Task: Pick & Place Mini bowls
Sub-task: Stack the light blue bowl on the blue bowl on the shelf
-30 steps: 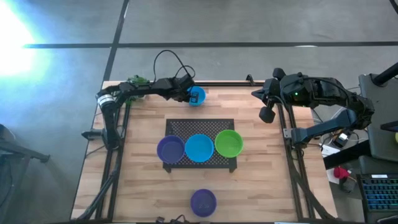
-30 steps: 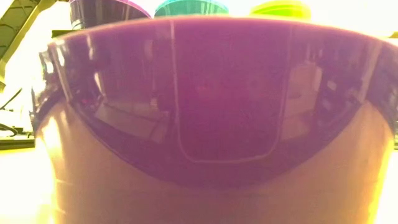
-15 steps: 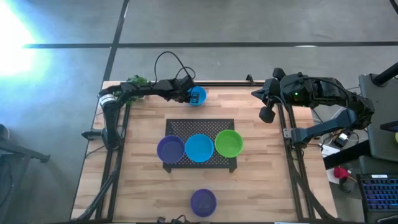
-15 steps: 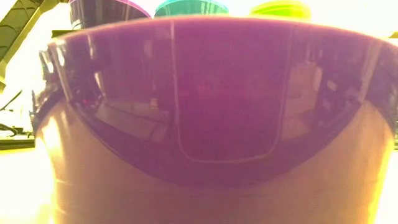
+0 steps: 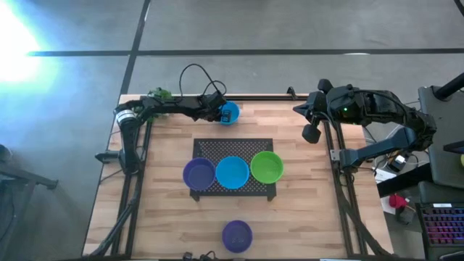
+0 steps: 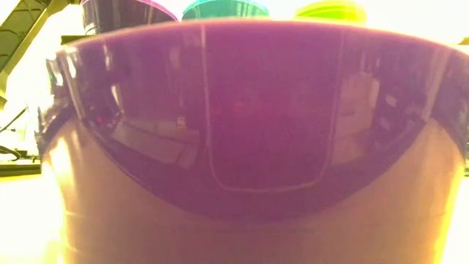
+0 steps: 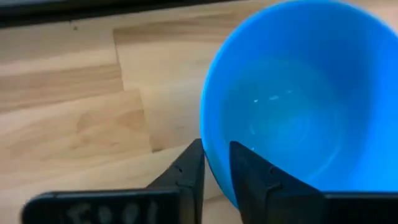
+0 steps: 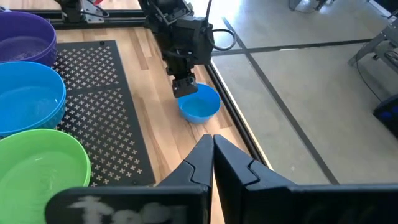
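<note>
A blue mini bowl (image 5: pixel 229 112) stands upright on the wood near the table's far edge, seen large in the left wrist view (image 7: pixel 298 99). My left gripper (image 5: pixel 220 112) is down at the bowl's left rim and closing on it. On the black mesh mat (image 5: pixel 217 148) at the centre stand a purple (image 5: pixel 198 173), a blue (image 5: pixel 232 172) and a green mini bowl (image 5: pixel 267 166). Another purple mini bowl (image 5: pixel 237 235) sits at the near edge and fills the low view (image 6: pixel 249 132). My right gripper (image 5: pixel 312 133) hangs shut above the table's right side. My left gripper has the blue bowl's rim (image 7: pixel 206 134) between its two fingers, one finger outside the wall (image 7: pixel 189 171) and one inside the bowl (image 7: pixel 252 177). The fingers slant down from the table's left. The bowl stands upright, its base on the wood.
A small green plant (image 5: pixel 158 94) sits at the far left corner, beside the left arm. Black frame rails run along the table's left and right sides. Bare wood lies around the mat and between the mat and the near purple bowl.
My left gripper has sunk a little onto the blue bowl's rim. The bowl has stayed where it was.
</note>
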Available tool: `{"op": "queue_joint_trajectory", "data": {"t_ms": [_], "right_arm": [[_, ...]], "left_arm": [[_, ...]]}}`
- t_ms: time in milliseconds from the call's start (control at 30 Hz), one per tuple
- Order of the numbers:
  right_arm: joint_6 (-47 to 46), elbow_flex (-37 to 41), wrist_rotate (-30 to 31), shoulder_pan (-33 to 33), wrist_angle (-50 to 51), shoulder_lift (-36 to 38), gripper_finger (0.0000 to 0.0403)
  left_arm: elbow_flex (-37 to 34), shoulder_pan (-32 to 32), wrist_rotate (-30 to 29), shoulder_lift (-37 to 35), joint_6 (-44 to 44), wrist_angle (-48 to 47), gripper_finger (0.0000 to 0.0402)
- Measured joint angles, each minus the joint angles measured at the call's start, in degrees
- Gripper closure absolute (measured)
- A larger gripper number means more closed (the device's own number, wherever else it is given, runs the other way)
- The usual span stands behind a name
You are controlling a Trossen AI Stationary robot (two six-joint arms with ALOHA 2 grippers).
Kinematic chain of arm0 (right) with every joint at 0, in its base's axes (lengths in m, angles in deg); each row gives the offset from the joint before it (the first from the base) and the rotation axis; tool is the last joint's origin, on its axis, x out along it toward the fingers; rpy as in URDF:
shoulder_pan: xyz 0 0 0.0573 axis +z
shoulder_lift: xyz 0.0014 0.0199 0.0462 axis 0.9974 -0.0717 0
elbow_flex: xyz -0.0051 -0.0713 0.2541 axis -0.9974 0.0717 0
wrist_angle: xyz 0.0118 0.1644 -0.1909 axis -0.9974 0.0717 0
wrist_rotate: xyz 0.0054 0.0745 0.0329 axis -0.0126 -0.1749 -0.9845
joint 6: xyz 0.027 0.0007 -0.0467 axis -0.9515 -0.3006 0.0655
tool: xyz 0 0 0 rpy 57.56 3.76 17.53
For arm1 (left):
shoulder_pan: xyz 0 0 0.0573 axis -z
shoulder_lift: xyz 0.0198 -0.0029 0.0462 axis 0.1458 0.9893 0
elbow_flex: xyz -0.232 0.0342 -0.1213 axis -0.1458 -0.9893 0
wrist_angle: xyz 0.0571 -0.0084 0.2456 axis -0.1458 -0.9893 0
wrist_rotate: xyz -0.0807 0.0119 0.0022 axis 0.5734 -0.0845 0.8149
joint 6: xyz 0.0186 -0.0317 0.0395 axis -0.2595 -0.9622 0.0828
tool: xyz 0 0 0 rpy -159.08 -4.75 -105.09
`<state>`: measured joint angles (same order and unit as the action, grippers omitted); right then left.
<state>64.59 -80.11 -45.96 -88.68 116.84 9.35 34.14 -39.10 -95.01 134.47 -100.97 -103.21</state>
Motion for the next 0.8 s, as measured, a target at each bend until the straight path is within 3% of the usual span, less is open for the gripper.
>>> {"op": "queue_joint_trajectory", "data": {"t_ms": [167, 467, 800], "right_arm": [[-0.19, 0.00, 0.00, 0.00, 0.00, 0.00, 0.0394], [-0.04, 0.00, 0.00, 0.00, 0.03, 0.00, 0.0394], [-0.06, 0.00, 0.00, 0.02, 0.01, 0.00, 0.0394]], "left_arm": [[-0.07, 0.00, -1.17, 0.00, 2.08, 0.42, 0.0393], [-0.20, -0.01, -2.22, -3.65, 5.44, -0.03, 0.0400], [-0.20, 1.05, -5.46, -19.19, 9.53, -3.42, 0.0401]]}}
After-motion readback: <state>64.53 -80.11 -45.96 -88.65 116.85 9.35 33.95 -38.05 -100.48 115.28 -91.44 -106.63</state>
